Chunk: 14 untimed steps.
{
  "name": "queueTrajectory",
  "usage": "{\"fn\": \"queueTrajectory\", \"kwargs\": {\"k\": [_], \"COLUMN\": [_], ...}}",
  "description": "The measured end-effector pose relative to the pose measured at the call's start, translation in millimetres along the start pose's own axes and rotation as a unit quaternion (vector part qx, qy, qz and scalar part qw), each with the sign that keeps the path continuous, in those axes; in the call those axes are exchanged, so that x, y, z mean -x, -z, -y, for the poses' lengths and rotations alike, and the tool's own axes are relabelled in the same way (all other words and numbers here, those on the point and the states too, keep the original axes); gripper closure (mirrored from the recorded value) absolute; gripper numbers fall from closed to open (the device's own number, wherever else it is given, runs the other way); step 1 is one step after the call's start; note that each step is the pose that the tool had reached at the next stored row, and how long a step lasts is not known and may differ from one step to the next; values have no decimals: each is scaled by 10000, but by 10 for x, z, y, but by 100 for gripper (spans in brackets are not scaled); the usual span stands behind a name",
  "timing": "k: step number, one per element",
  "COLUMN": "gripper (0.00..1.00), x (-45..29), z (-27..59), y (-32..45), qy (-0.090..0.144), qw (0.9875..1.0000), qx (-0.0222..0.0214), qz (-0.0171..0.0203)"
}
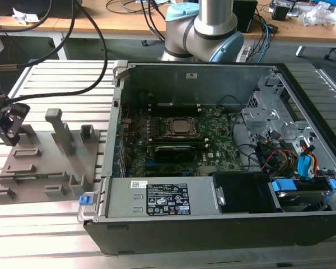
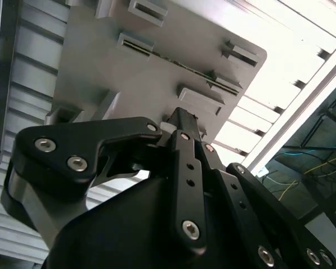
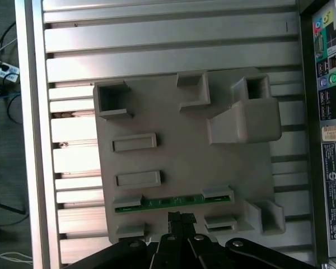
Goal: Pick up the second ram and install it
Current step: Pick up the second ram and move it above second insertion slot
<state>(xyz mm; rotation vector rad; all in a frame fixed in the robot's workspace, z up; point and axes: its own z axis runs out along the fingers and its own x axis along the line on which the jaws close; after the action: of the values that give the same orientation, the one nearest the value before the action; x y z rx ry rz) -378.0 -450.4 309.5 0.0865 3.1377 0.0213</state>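
Observation:
The second ram (image 3: 173,202) is a thin green stick standing on edge in two slotted holders of the gray fixture plate (image 3: 179,151). In the second wrist view the ram (image 2: 179,63) appears as a narrow line across the plate. My gripper (image 3: 181,219) hangs just above the plate, beside the middle of the stick and not touching it. Its black fingers (image 2: 182,120) are pressed together with nothing between them. In the exterior view the gripper (image 1: 10,124) is at the exterior view's left, over the plate's far corner.
The open computer case (image 1: 213,185) stands on the ribbed aluminium table (image 1: 45,224), at the exterior view's right of the plate. Its green motherboard (image 1: 213,137) lies inside. Upright gray blocks (image 1: 59,129) rise from the plate. Black cables (image 1: 84,78) hang over the table.

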Motion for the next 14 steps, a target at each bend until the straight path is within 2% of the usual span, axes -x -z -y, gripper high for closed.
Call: {"fn": "queueTrajectory", "kwargs": {"k": [1, 2, 5, 6, 7, 9, 11, 14], "gripper": [89, 89, 89, 89, 89, 89, 89, 89], "x": [0, 0, 0, 0, 0, 0, 0, 0], "z": [0, 0, 0, 0, 0, 0, 0, 0], "y": [0, -1, -2, -2, -2, -2, -2, -2], "qy": [183, 445, 861, 1025, 1211, 1297, 1423, 1644], "qw": [9998, 9990, 9963, 9947, 9926, 9915, 9898, 9864], "qx": [1, 1, 2, 2, 3, 3, 3, 4], "qz": [-2, -6, -12, -14, -16, -18, -19, -22]}}
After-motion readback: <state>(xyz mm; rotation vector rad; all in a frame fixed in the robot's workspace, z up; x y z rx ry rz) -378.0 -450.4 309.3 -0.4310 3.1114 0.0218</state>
